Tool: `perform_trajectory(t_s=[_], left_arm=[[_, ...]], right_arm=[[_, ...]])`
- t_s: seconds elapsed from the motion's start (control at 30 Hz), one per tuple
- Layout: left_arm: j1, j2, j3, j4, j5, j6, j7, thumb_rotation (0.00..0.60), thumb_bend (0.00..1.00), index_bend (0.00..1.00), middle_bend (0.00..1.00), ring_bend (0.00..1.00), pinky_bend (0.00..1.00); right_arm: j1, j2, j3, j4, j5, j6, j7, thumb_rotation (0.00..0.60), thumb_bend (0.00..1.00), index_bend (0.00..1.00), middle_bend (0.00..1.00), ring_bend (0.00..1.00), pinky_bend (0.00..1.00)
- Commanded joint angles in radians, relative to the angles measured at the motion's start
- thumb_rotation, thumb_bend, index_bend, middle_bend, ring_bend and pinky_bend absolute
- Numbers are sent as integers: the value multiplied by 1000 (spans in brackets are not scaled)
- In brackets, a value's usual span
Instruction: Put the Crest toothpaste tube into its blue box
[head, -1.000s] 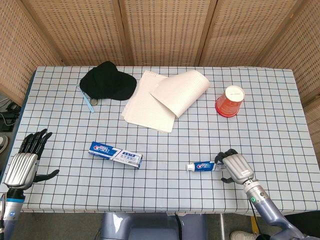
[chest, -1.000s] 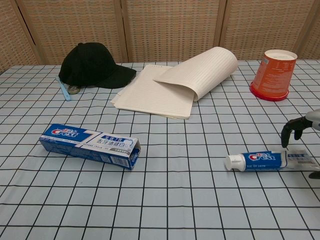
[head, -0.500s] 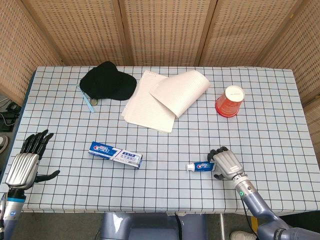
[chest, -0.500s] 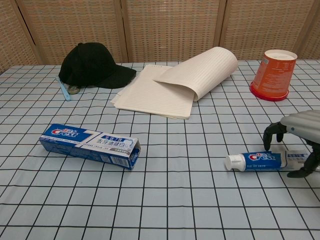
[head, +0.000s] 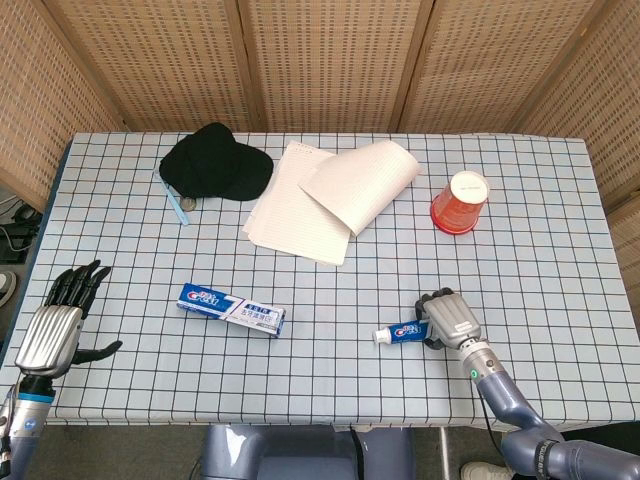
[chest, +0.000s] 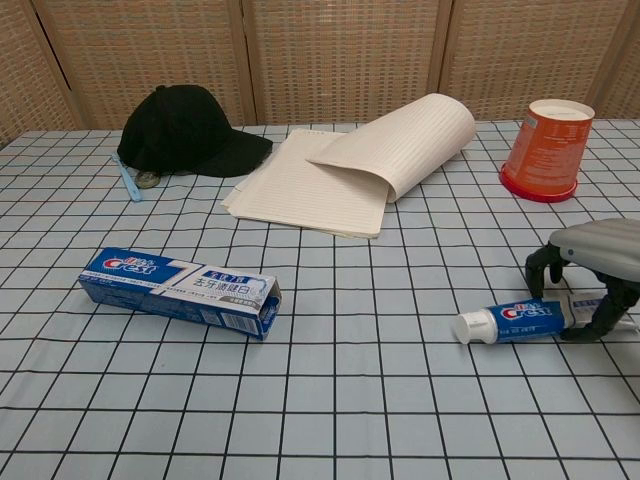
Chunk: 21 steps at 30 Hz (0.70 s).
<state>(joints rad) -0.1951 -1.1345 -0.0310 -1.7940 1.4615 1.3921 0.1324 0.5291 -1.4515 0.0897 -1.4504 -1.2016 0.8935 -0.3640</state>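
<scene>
From my remote station, my right silver robotic hand (head: 449, 319) (chest: 598, 262) sits at the near right of the checked tablecloth-covered table (head: 540, 230), its dark fingers (chest: 541, 268) curled down over the tail end of the blue-and-white Crest toothpaste tube (head: 398, 333) (chest: 513, 319); the tube's tail is tilted off the cloth while its white cap touches the table and points toward the blue rectangular cardboard Crest box (head: 232, 308) (chest: 180, 292). That box lies flat, well to the left of the tube, its open flap end facing the tube. My left silver robotic hand (head: 58, 327) hovers off the table's near-left edge, left of the box, fingers spread wide and holding nothing. Farther back from the box lie loose cream lined paper sheets (head: 330, 196) (chest: 350, 165), one curled over. Beyond the box sits a black fabric baseball cap (head: 214, 163) (chest: 185, 131). Far right of the paper stands an upside-down red paper cup (head: 460, 203) (chest: 547, 150).
</scene>
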Motion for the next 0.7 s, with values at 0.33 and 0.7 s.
perform_trajectory(t_s=[0.33, 0.7], left_arm=[[-5, -12, -1, 9, 15, -5, 8, 600, 0, 0, 0, 0, 0], [-221, -81, -12, 193, 193, -224, -29, 600, 0, 36, 0, 0, 0]], right_arm=[[17, 11, -1, -13, 34, 1, -8, 600, 449, 704, 633, 562, 488], [-2, 126, 2, -164, -11, 113, -66, 600, 479, 721, 656, 590, 526]])
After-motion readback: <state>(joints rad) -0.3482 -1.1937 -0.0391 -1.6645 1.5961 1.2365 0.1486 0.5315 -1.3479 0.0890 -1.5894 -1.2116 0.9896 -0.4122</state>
